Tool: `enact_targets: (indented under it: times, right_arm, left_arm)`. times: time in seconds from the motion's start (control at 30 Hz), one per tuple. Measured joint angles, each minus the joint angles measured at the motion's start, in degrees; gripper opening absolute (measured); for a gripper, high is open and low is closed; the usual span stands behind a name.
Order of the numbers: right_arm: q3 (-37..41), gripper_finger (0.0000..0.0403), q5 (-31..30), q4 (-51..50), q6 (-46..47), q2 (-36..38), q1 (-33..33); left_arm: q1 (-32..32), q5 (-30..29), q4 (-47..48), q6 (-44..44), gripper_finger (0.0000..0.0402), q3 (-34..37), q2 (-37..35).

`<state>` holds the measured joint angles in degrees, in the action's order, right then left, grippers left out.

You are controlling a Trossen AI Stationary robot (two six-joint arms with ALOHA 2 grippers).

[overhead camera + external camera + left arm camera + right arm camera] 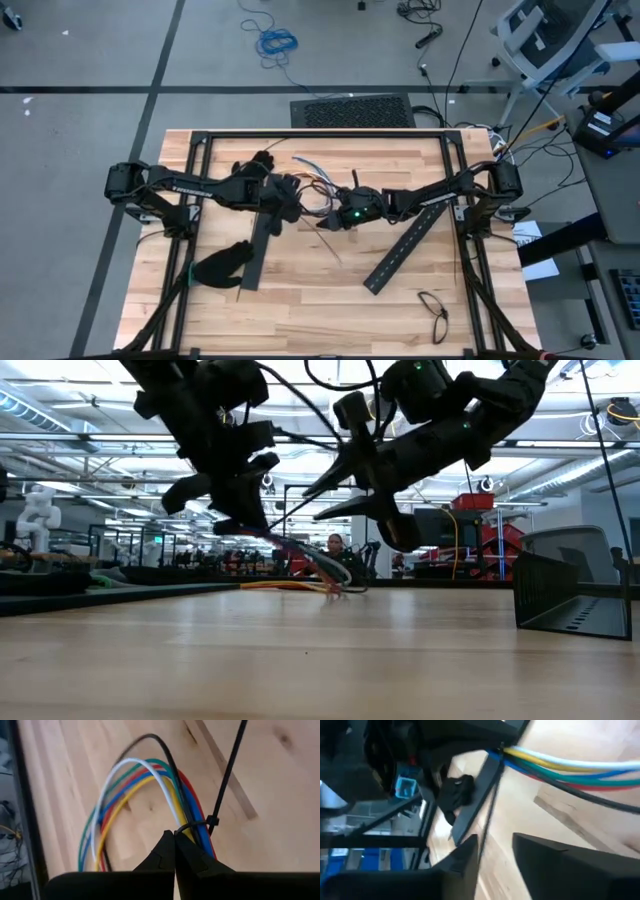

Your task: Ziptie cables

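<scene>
The left tool point(174, 851) is pinched together on the soft, bendy cables point(150, 785), best held beside the thin ziptie point(226, 775), while the right tool point(495, 851) is apart.

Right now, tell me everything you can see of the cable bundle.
The cables are thin flexible wires, white, green, red, blue, yellow and black, arched in a loop above the wooden table. A thin black ziptie circles them where they gather, its tail sticking out straight. The left gripper is shut on the bundle right there. The right gripper is open nearby.
</scene>
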<state>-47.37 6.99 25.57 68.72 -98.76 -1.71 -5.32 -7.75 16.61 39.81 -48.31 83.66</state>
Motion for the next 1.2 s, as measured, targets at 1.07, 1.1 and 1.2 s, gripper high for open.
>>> enact_targets:
  times: [1.07,1.1,1.2]
  right_arm:
    - [-0.02,0.0182,3.47,3.38,4.64,-0.24,-3.79]
    - [-0.02,0.0175,3.47,3.38,4.65,-0.24,-3.91]
    - [-0.02,0.0150,3.49,3.38,4.73,-0.24,-4.25]
  left_arm:
    - [3.48,-5.84,-12.48,2.56,0.0000,-0.33,-0.07]
    - [3.91,-5.82,-12.46,2.54,0.0000,-0.33,-0.07]
    - [4.88,-5.81,-12.50,2.59,0.0000,-0.33,-0.07]
